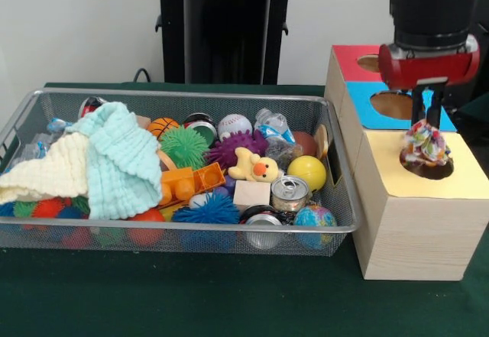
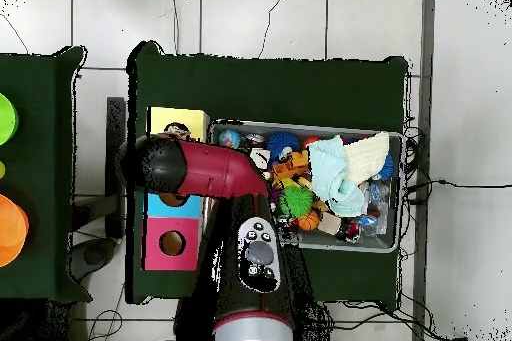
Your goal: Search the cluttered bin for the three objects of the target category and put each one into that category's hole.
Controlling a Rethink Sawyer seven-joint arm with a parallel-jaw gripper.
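My gripper (image 1: 426, 125) hangs over the yellow-faced wooden box (image 1: 466, 176) at the right. Its two fingers stand close together and pinch the top of a spotted ruffled fabric piece (image 1: 425, 146). The piece's lower end sits in the round dark hole (image 1: 429, 170). The silver wire-mesh bin (image 1: 191, 94) stands to the left, full of toys. No other spotted fabric piece shows in it. In the overhead view my arm (image 2: 215, 169) covers the gripper and most of the yellow box (image 2: 185, 117).
A mint-green waffle cloth (image 1: 122, 161) and a cream cloth (image 1: 46, 173) lie over the bin's left half. Balls, a rubber duck (image 1: 256, 166) and cans (image 1: 289, 193) fill the rest. The blue-faced box (image 1: 367, 100) and red-faced box (image 1: 353, 56) stand behind the yellow one.
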